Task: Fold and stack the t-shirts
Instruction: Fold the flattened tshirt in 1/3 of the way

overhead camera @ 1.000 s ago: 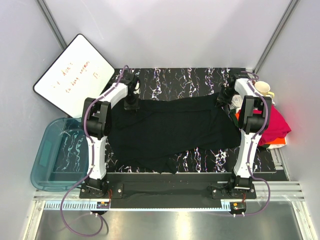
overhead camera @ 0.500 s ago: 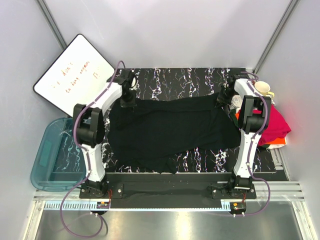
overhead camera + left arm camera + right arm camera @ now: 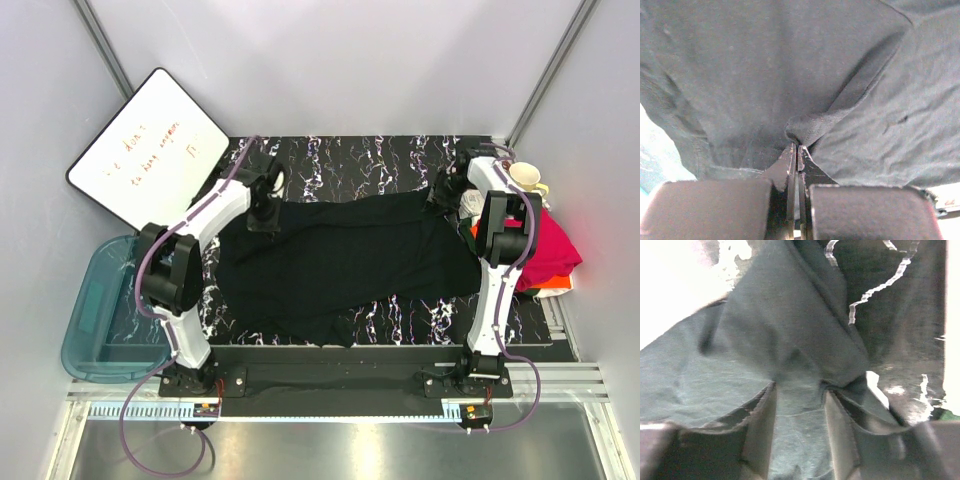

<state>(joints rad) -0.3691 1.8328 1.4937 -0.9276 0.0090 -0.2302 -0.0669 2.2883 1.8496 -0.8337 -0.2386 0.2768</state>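
Note:
The black t-shirt (image 3: 340,255) lies spread over most of the marbled table (image 3: 340,160), rumpled along its near edge. At the shirt's far-left corner my left gripper (image 3: 266,208) is shut; in the left wrist view the left gripper (image 3: 797,146) pinches a small fold of the black cloth (image 3: 790,60). My right gripper (image 3: 446,196) stands at the far-right corner. In the right wrist view the right gripper (image 3: 800,389) has its jaws apart, with black cloth (image 3: 790,330) lying loose between them. The pink t-shirt (image 3: 552,250) sits bunched at the right edge over an orange piece (image 3: 556,286).
A cream mug (image 3: 526,178) stands at the far right, just behind the right arm. A whiteboard (image 3: 150,145) leans against the left wall. A blue plastic bin (image 3: 100,310) sits left of the table. Grey walls close in the back and sides.
The right gripper's jaws have come apart and let go of the shirt's corner. The left arm's elbow has swung out towards the near left while its gripper stays shut on the cloth.

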